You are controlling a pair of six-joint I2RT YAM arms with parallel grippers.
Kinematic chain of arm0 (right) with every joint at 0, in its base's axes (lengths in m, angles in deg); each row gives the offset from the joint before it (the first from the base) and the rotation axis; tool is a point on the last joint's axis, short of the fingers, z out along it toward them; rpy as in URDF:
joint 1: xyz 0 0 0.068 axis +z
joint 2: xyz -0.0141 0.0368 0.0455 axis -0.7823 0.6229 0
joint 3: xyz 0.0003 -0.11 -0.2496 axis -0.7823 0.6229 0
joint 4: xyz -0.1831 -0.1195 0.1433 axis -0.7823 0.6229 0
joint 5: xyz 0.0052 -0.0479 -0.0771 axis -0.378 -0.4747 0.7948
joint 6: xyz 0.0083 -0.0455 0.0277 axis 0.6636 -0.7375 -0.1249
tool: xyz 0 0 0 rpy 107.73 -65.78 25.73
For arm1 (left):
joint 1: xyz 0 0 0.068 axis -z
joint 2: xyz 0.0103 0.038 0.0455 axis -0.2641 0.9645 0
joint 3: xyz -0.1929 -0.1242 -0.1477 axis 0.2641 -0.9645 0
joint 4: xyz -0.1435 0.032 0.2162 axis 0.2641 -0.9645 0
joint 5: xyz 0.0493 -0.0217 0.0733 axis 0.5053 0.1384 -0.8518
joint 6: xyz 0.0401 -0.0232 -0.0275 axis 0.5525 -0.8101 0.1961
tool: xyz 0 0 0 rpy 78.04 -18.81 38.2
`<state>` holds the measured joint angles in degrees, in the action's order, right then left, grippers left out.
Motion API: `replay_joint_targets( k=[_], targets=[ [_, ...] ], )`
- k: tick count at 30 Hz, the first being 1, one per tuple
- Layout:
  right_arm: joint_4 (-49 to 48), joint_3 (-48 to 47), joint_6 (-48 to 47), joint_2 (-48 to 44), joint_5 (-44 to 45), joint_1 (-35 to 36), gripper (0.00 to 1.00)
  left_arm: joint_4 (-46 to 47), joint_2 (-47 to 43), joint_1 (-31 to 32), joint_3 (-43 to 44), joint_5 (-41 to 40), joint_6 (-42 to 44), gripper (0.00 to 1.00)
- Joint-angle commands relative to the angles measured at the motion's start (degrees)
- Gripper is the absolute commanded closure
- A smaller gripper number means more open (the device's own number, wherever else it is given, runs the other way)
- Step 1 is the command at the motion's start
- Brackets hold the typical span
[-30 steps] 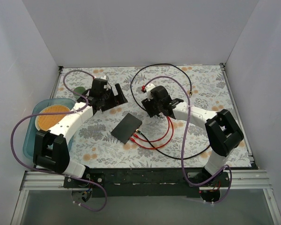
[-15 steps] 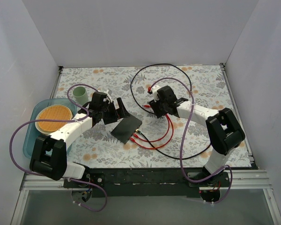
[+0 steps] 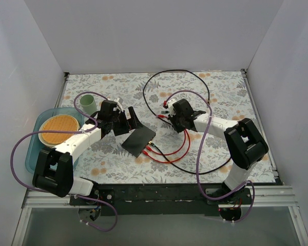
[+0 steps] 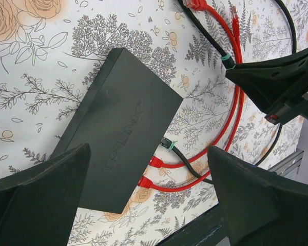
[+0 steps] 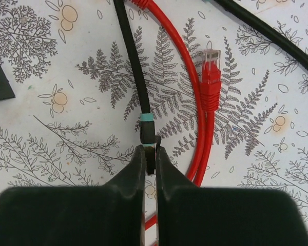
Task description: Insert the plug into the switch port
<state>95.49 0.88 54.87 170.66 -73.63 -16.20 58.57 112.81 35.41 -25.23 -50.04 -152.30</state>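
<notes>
The black switch [image 3: 138, 139] lies flat mid-table; in the left wrist view the switch [image 4: 120, 133] has two red plugs and one black plug seated along its right edge. My left gripper [image 3: 129, 122] hovers just above its back-left end, and the left gripper [image 4: 149, 169] is open wide with nothing between the fingers. My right gripper [image 3: 168, 114] sits right of the switch, low over the cloth. In its wrist view the right gripper [image 5: 150, 156] is shut on a black plug [image 5: 149, 137] with a teal band. A loose red plug [image 5: 211, 77] lies beside it.
A blue tray [image 3: 33, 154] holding a round tan plate [image 3: 59, 128] sits at the left edge, with a green cup [image 3: 86, 102] behind it. Red cables [image 3: 174, 151] and a black cable [image 3: 180, 72] loop across the floral cloth. White walls close in three sides.
The right gripper has closed on the black plug. The left arm has moved down toward the switch.
</notes>
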Motion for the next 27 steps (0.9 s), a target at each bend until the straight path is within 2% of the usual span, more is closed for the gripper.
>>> replay_joint_targets(
  k=[1,6,11,14,20,27],
  targets=[
    [-1.1,0.5,2.1,-1.4,-1.7,0.0,0.99,1.2,-0.6,0.0,0.9,1.0,0.9,0.02],
    [-3.9,4.2,6.7,-6.4,-4.1,0.2,0.99,4.8,-0.6,0.2,-0.1,3.0,-3.0,0.02],
    [-9.2,9.6,13.1,-14.2,-10.7,0.1,0.99,7.3,0.2,3.9,0.4,1.5,-6.9,0.10],
    [-13.5,13.8,17.9,-20.3,-11.8,0.2,0.99,8.1,2.1,6.3,1.5,0.7,-8.5,0.16],
    [-17.9,20.3,24.4,-30.2,-13.7,0.3,0.99,11.3,5.0,10.1,3.0,1.4,-10.5,0.20],
    [-19.0,25.0,28.6,-35.2,-12.1,2.3,0.99,18.8,4.1,14.8,3.1,2.1,-12.2,0.22]
  ],
)
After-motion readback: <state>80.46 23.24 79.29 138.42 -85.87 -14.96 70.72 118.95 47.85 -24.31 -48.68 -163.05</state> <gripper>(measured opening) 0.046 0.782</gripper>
